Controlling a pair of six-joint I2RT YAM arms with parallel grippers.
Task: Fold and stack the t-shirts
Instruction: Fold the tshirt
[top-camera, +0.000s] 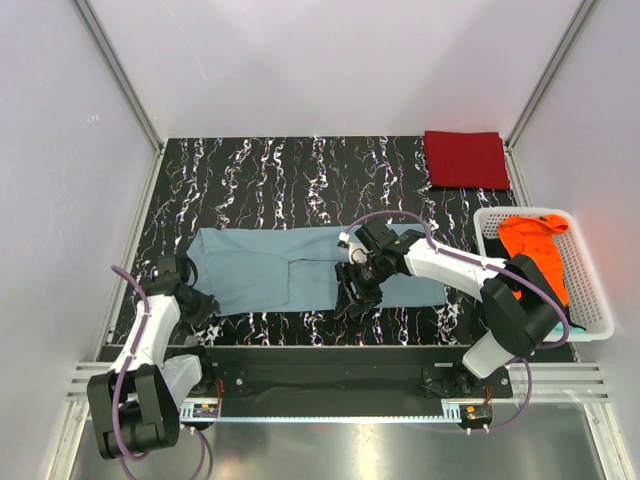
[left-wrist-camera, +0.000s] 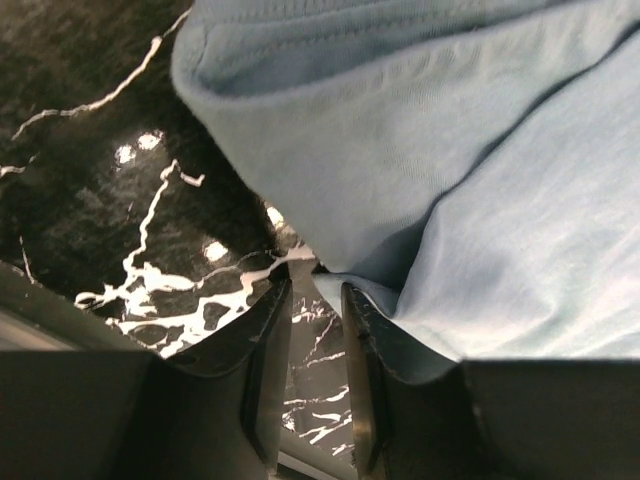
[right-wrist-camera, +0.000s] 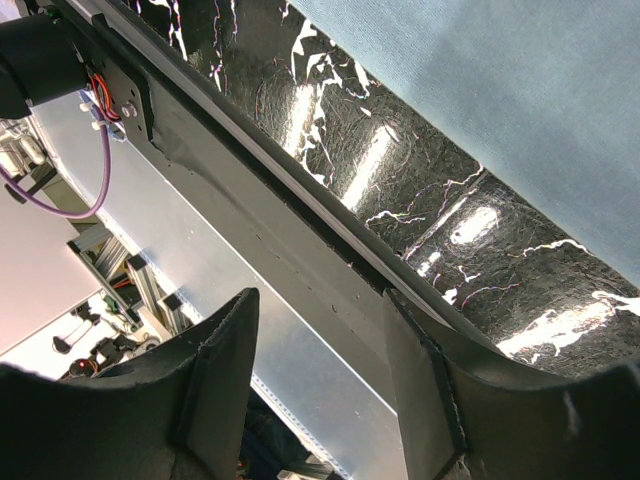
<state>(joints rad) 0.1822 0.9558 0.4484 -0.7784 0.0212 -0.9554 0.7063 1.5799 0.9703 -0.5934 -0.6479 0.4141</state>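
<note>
T-shirt (top-camera: 270, 270), grey-blue, spread on worktop (top-camera: 250, 170). Left gripper (left-wrist-camera: 315, 290) at its left corner, jaws narrowed; hold on hem: cannot tell. Right gripper (right-wrist-camera: 320, 300) part open, empty, over near worktop edge.

The black, white-veined marble-patterned table (top-camera: 250, 165) carries a grey-blue t-shirt (top-camera: 260, 270) spread flat across its middle, nearer the front edge and reaching toward the left edge. A folded dark red t-shirt (top-camera: 465, 158) lies at the far right corner. A white slatted basket (top-camera: 595, 290) sits at the right edge.
</note>
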